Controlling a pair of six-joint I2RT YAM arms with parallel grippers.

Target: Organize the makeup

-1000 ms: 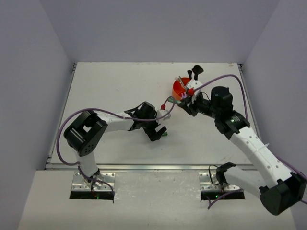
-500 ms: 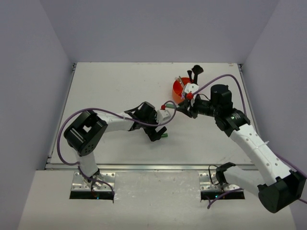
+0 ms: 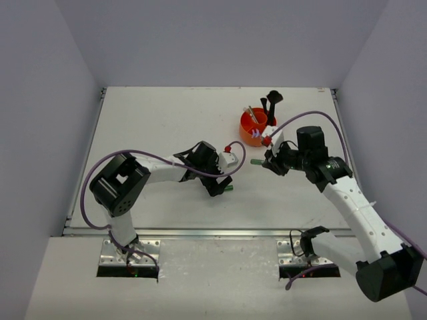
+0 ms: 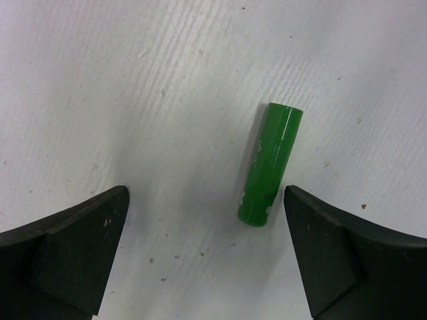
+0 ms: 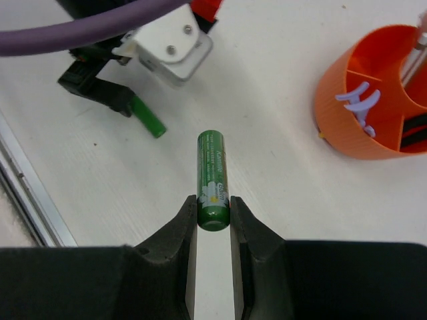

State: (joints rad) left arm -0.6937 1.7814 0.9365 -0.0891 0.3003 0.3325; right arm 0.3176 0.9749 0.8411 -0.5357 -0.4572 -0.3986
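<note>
**A:** Left side?

**B:** Left end effector (image 4: 203,223) sits low over the worktop (image 3: 153,127). Jaws are spread wide and hold nothing. A plain green tube (image 4: 269,163) lies flat on the worktop in the gap between the fingers. In the wrist view it's nearer the right-hand finger and looks clear of both.

**A:** Right?

**B:** Right end effector (image 5: 213,208) is clamped on one end of a labelled green tube (image 5: 213,170). The rest of the tube sticks out past the fingertips toward the left arm. The two green tubes are near each other but apart.

**A:** Rest of the makeup?

**B:** It's in the orange cup (image 5: 347,120), upright on the worktop just beyond the right end effector. Lilac tools (image 5: 359,105) are in one compartment and a light stick (image 3: 252,114) leans in another. Black brushes (image 3: 270,101), one fan-headed, stand up at the far side. Can't tell which compartment they're in.
</note>
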